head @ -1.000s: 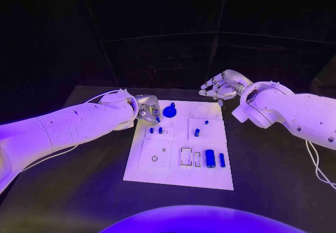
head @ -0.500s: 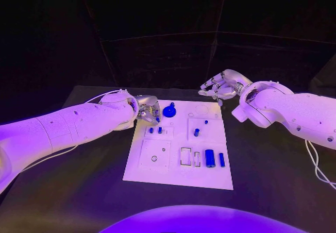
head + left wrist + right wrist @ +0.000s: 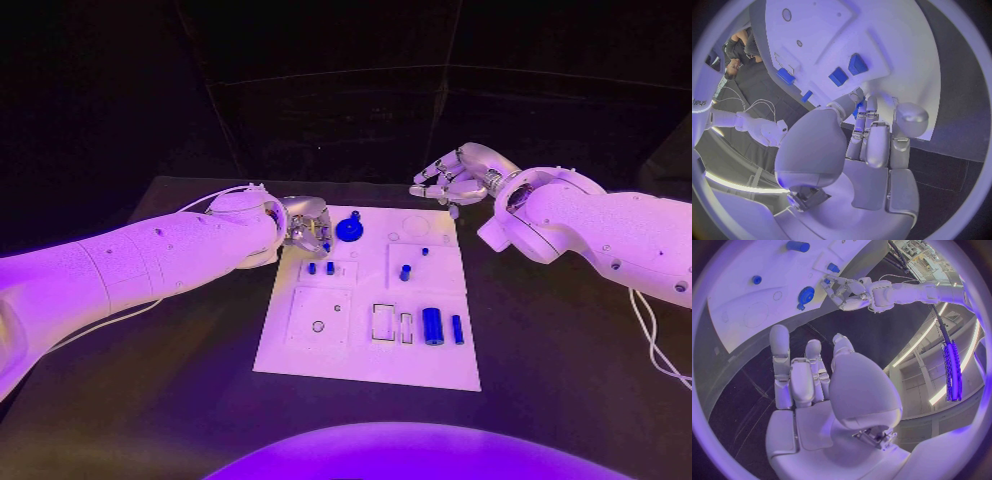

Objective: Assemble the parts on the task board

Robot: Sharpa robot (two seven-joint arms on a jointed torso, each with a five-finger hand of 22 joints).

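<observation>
The white task board point(image 3: 325, 345) lies in the middle of the black table. A round blue knob part point(image 3: 349, 229) stands near its far left corner. My left hand point(image 3: 306, 228) hovers just beside that knob, fingers curled, pinching what looks like a small blue peg point(image 3: 859, 108) at its fingertips. My right hand point(image 3: 454, 180) hangs above the board's far right corner, fingers apart and holding nothing. The right wrist view shows the knob point(image 3: 806, 294) next to my left hand point(image 3: 848, 292), with my right hand point(image 3: 811, 385) in front.
Short blue pegs point(image 3: 329, 267) stand behind a square plate, another peg point(image 3: 405, 271) in the right block. A thick blue cylinder point(image 3: 431, 326) and a slim one point(image 3: 457, 330) lie near the front right, beside rectangular slots point(image 3: 384, 322). Black table surrounds the board.
</observation>
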